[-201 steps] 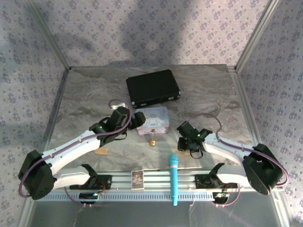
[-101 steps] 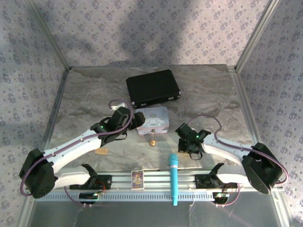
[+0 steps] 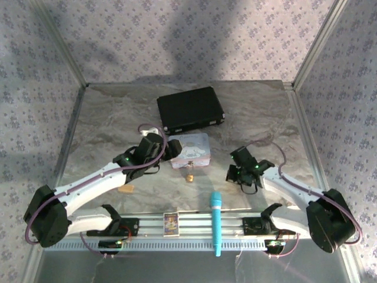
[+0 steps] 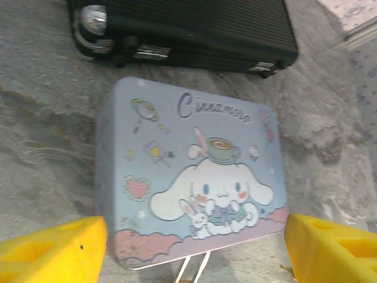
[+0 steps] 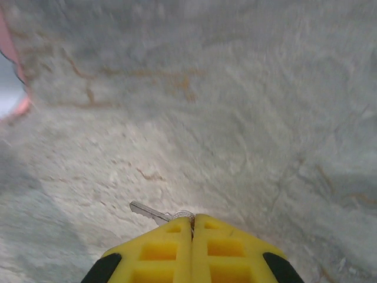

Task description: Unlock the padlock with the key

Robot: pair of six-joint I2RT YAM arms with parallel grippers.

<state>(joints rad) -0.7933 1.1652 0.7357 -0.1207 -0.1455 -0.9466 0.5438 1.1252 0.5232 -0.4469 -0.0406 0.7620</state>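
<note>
Pinching the key (image 5: pixel 152 211) by its bow, blade jutting out, the right hand (image 5: pixel 192 221) is hanging right of the padlock (image 3: pixel 189 175), which is lying just near of the tin (image 4: pixel 188 171) beneath the wide-open left hand (image 4: pixel 195 227); bracing the padlock first looks wise.

1 padlock (image 3: pixel 189 175), 1 key (image 5: pixel 150 212), 1 tin (image 4: pixel 194 177), 1 case (image 3: pixel 190 109).

Top view is dim with a cool purple cast, broad soft shadows on the back wall (image 3: pixel 194 35), and mushy fine detail. Left wrist view is evenly lit: tin (image 4: pixel 194 177) crisp, my left fingers (image 4: pixel 53 247) soft at the bottom corners, small glare on the black case (image 4: pixel 188 29). Right wrist view: table (image 5: pixel 235 88) smeared (top half worst), the key (image 5: pixel 147 210) sharp by my right fingers (image 5: pixel 153 253), dark shadow lower left.
</note>
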